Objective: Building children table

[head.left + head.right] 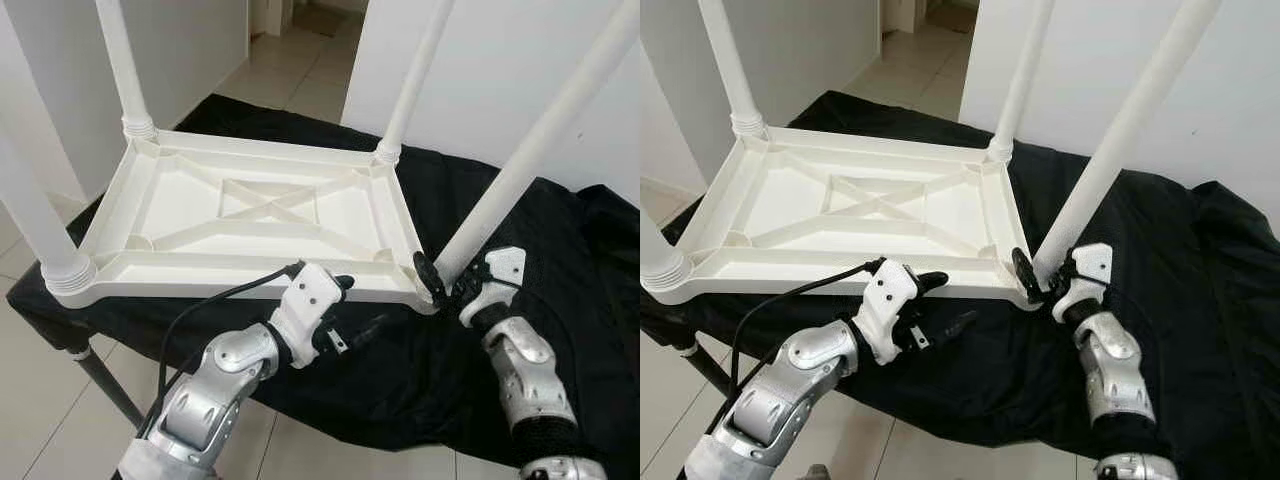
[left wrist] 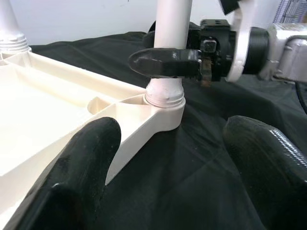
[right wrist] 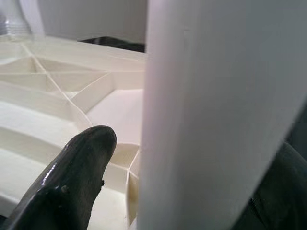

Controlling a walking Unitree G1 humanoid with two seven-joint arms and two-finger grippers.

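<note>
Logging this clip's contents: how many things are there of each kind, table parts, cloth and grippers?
Legs: 4 (far left, far right, near left, near right)
Tabletop: 1
Black cloth: 1
Grippers: 2 (left gripper, right gripper)
Total: 8

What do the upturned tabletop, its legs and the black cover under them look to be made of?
Tabletop: likely moulded plastic, off-white, slightly glossy, with cast ribs and a cross brace. Leg held by the right claw: seemingly the same plastic, smooth tube. Cover: matte black cloth, creased and draped.
</note>
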